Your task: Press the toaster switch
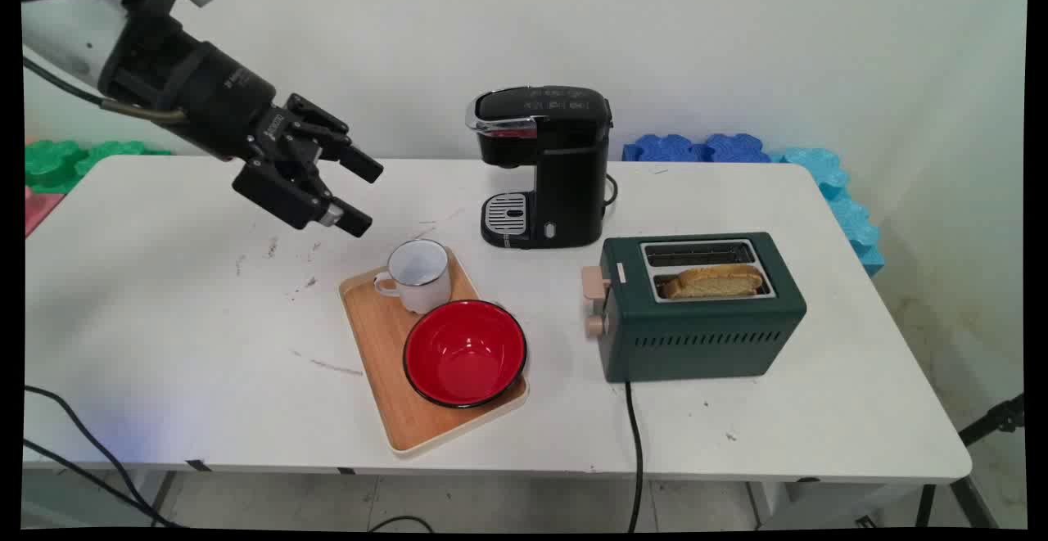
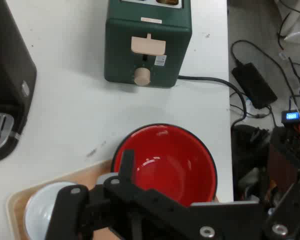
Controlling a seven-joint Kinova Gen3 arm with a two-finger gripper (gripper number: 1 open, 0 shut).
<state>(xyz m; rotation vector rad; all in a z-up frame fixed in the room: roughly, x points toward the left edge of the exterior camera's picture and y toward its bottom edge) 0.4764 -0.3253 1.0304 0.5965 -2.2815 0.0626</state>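
gripper hangs open above the mug

the gripper [image 1: 360, 196] is raised off the table, tilted down to the right, its two fingers spread apart and holding nothing. it is nearest the white mug [image 1: 418, 275], which stands just below and to its right, at the far end of a wooden tray [image 1: 385, 377]. the mug is upright, its handle turned left. touching it on the near side is a red bowl [image 1: 464, 352] with a dark rim, also on the tray; in the hand view the bowl [image 2: 165, 162] sits straight ahead of the linkage.

as a judgement, any descent here wants care: mug and bowl crowd each other, so a finger has little room on the mug's near side.

further right, beyond the tray, stands a black coffee maker [image 1: 544, 166]. right again, a dark green toaster [image 1: 696, 312] holds a slice of bread [image 1: 714, 281] in its near slot, its lever facing the tray.
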